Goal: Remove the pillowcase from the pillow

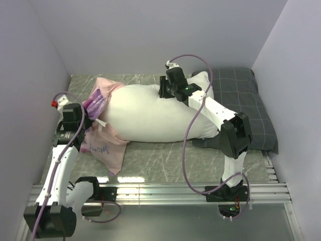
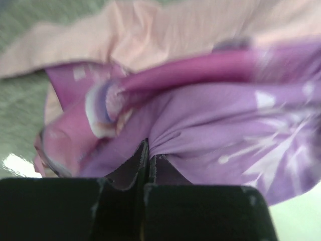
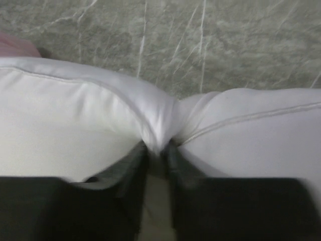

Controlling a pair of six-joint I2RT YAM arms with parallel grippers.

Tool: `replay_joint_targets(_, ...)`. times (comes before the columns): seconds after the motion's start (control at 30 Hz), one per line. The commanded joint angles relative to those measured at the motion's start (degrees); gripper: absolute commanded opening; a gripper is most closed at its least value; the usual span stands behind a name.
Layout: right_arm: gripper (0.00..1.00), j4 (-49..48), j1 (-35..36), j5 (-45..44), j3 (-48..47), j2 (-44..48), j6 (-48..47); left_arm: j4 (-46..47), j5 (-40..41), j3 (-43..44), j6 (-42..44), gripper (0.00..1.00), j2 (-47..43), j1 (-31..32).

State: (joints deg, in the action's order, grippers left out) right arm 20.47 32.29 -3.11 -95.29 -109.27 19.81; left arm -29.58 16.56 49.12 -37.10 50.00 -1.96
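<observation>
The white pillow [image 1: 150, 113] lies across the middle of the table, almost all of it bare. The purple-pink pillowcase [image 1: 103, 143] is bunched at the pillow's left end, its pale pink inside showing. My left gripper [image 1: 93, 108] is shut on a fold of the purple pillowcase [image 2: 210, 120], which fills the left wrist view. My right gripper [image 1: 167, 93] is opening on a pinch of the pillow's far seam [image 3: 159, 131] near its top edge; the white fabric puckers between the jaws.
A dark grey checked pillow [image 1: 251, 105] lies at the right, partly under the white pillow and the right arm. The grey marble table [image 1: 165, 160] shows in front and behind. Walls stand close at left, back and right.
</observation>
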Motion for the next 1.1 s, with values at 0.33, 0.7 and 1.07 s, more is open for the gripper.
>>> replay_joint_targets(0.33, 0.85, -3.41, 22.42, -17.44, 10.55, 15.59, -14.36, 5.76, -11.02, -3.07, -1.57, 0.01, 4.14, -0.94)
replay_joint_targets(0.7, 0.87, 1.31, 28.27, -26.58, -1.81, -7.16, -12.44, 4.62, -10.93, -0.79, -0.25, 0.00, 4.05, -1.56)
replay_joint_targets(1.07, 0.00, 4.16, 14.48, -9.52, -3.34, 2.10, -4.88, 5.85, -14.79, -2.10, 0.98, 0.00, 5.81, -10.86)
